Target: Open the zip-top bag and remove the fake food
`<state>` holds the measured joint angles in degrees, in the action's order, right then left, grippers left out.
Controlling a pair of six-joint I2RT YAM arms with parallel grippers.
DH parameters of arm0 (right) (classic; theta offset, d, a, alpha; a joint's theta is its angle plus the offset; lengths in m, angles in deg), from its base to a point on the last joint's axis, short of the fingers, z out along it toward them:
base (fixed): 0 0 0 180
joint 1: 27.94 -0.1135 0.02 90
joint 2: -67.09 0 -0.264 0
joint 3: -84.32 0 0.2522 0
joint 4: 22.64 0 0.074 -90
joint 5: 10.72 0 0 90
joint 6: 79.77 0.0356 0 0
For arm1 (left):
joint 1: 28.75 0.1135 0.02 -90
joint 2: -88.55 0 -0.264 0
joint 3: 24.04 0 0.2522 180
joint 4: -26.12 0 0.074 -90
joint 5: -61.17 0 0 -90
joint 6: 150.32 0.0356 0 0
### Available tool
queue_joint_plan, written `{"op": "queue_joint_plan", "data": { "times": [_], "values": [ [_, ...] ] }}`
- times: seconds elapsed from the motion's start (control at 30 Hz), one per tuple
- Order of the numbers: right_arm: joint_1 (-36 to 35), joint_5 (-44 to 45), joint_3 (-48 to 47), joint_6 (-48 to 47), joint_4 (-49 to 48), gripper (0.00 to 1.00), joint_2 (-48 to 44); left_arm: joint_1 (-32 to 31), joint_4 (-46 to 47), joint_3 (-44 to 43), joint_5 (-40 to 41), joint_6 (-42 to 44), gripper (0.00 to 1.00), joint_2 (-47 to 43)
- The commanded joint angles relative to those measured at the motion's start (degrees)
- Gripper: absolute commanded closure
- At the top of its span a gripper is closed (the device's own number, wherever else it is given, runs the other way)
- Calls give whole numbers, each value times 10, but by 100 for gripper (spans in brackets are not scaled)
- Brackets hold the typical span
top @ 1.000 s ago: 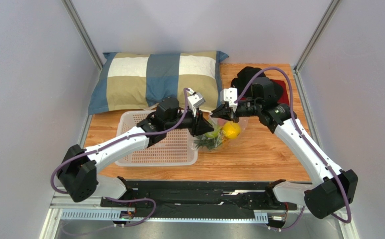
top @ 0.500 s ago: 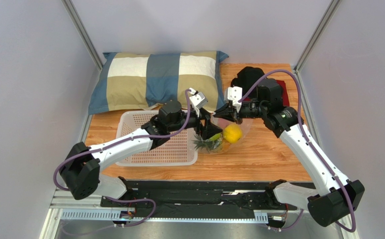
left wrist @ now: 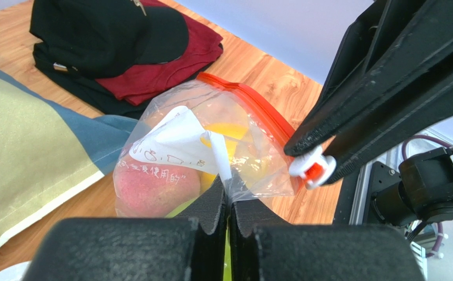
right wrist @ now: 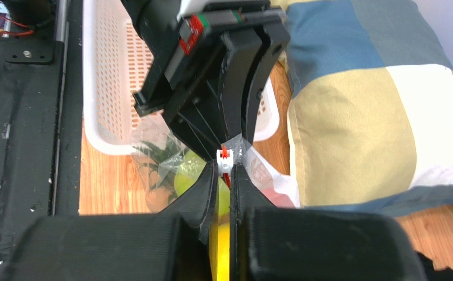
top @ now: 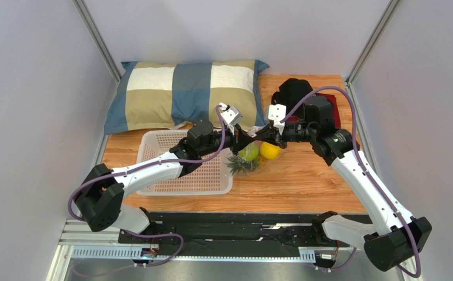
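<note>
At the bag, both arms outstretched

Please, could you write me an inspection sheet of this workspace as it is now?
Surface: wooden table, no spill seen.
Job's things: zip-top bag held between both arms, fake food inside.
Clutter: checked pillow, white perforated basket, black cap on red cloth.
Grippers: left end effector shut on the bag's plastic; right end effector shut on the slider tab.
Cables: purple cables along both arms.
Surroundings: grey walls.
</note>
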<state>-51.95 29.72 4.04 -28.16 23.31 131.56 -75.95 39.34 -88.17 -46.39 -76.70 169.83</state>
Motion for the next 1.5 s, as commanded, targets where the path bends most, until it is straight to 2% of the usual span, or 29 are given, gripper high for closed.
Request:
{"op": "queue_joint_plan", "data": {
  "times": [0.0,0.03,0.17,0.3,0.47,0.57,0.6,0.63,0.7,0.73,0.8,0.83,0.97,1.1,1.23,1.4,1.47],
  "values": [
    [5,74,24,-13,7,100,-30,7,56,4,15,-1,100,-41],
    [5,111,31,-11,-4,100,-36,7,52,4,1,-1,100,-46],
    [5,157,51,-19,-33,100,-43,7,73,17,-44,-16,100,-64],
    [5,208,56,-17,-43,100,-30,4,55,25,-51,-9,100,-84],
    [8,206,68,61,-106,100,-50,4,47,42,-59,-3,100,-87],
    [8,173,67,100,-121,100,-64,4,1,34,-62,5,99,-89],
    [7,167,68,116,-128,100,-70,4,-43,16,-56,9,92,-90],
    [6,157,68,121,-128,100,-74,4,-61,8,-51,15,73,-95],
    [8,149,65,130,-119,100,-90,4,-88,-8,-55,32,61,-107],
    [8,141,61,137,-114,100,-95,3,-89,-10,-55,35,51,-111],
    [7,134,49,147,-99,100,-100,3,-91,-19,-51,49,43,-123],
    [8,124,43,156,-91,100,-99,2,-88,-21,-49,56,36,-123],
    [8,94,12,167,-59,100,-85,1,-77,-42,-58,88,35,-114],
    [8,81,11,179,-66,100,-87,1,-14,-53,-129,99,35,-73],
    [8,78,7,187,-67,100,-87,1,-26,-90,-172,98,41,-24],
    [8,76,8,203,-70,100,-87,1,46,-89,-182,56,45,18],
    [7,75,9,209,-73,100,-87,1,76,-89,-178,41,50,27]
  ]
}}
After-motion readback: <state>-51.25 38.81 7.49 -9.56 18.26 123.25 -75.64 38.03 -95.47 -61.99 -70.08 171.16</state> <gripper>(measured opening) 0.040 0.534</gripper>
